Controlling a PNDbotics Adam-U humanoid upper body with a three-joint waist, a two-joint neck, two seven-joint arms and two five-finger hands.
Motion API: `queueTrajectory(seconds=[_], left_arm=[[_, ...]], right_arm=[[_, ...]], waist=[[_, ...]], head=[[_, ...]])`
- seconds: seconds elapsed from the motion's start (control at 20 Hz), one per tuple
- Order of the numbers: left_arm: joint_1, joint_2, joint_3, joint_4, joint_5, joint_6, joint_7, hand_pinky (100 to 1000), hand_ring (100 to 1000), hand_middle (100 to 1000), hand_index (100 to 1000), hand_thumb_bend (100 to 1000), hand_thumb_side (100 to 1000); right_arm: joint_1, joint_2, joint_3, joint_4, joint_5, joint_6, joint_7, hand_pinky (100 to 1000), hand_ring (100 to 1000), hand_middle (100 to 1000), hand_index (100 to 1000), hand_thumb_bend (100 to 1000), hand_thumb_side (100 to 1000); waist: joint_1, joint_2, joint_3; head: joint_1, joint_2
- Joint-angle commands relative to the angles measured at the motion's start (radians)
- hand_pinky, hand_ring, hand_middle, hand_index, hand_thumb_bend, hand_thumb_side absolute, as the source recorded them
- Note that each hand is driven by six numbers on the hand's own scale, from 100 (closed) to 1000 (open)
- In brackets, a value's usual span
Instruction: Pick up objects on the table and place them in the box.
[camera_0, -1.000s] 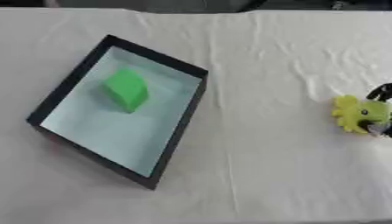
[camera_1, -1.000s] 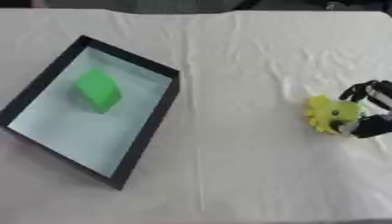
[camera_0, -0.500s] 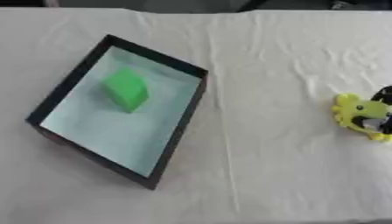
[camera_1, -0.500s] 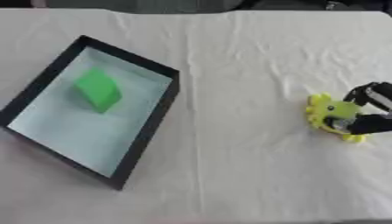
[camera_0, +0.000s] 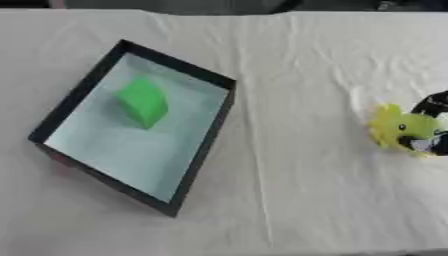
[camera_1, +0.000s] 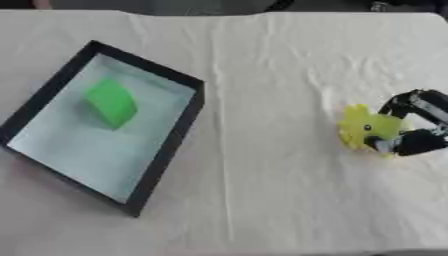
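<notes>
Yellow against black: the right hand (camera_1: 413, 131) comes in at the right edge with its fingers (camera_1: 418, 142) and thumb curled round the yellow toy (camera_1: 366, 128), which sits inside the grasp and pokes out on the hand's left side. Whether the toy rests on the white tablecloth (camera_1: 262, 190) or is just clear of it cannot be told. The left hand shows in neither view.

By the look of it, the pick-up of this toy is the step in hand, with the grasp made and the carry not yet done. The next move calls for lifting the toy clear of the cloth and taking it across to the hand's left, high enough to pass over the near wall of the box before letting go above the pale floor.

Farther to the left of the hand, well apart from it, lies the black-walled box (camera_1: 166, 137), set askew on the cloth. A green block (camera_1: 111, 102) already lies inside, toward its far end, leaving bare floor nearer for the toy.
</notes>
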Motion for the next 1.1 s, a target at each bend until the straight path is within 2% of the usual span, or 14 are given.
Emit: queueTrajectory(seconds=[0.05, 0.2, 0.45, 0.65, 0.85, 1.1], left_arm=[[-0.008, 0.018, 0.004, -0.012, -0.001, 0.000, -0.004, 816, 591, 773, 782, 430, 664], [-0.008, 0.018, 0.004, -0.012, -0.001, 0.000, -0.003, 816, 591, 772, 782, 431, 663], [-0.008, 0.021, 0.005, -0.013, -0.002, 0.000, -0.001, 816, 591, 771, 781, 431, 663], [-0.007, 0.025, 0.005, -0.013, -0.003, -0.001, 0.000, 815, 591, 772, 782, 433, 663], [-0.008, 0.028, 0.004, -0.014, -0.004, 0.000, 0.001, 815, 591, 772, 782, 433, 663], [-0.008, 0.033, 0.001, -0.013, -0.003, 0.001, 0.000, 815, 590, 772, 782, 433, 663]], right_arm=[[-0.003, -0.050, -0.013, -0.046, -0.037, 0.001, -0.014, 864, 658, 515, 685, 433, 197], [-0.006, -0.051, -0.019, -0.084, -0.074, 0.007, -0.030, 864, 646, 509, 680, 431, 178], [-0.025, -0.063, -0.034, -0.171, -0.123, 0.027, -0.067, 860, 624, 498, 669, 357, 144], [-0.056, -0.088, -0.047, -0.259, -0.167, 0.052, -0.107, 861, 621, 495, 667, 334, 133], [-0.110, -0.124, -0.051, -0.321, -0.207, 0.069, -0.136, 862, 620, 494, 665, 321, 123], [-0.243, -0.177, -0.035, -0.327, -0.268, 0.035, -0.152, 861, 620, 493, 662, 335, 115]], waist=[[0.000, -0.013, -0.001], [-0.002, -0.014, -0.001], [-0.004, -0.018, 0.000], [-0.006, -0.022, -0.001], [-0.010, -0.031, 0.001], [-0.014, -0.042, 0.007]], head=[[0.000, -0.001], [-0.001, -0.001], [0.002, -0.001], [0.013, -0.001], [0.012, -0.001], [0.003, -0.001]])
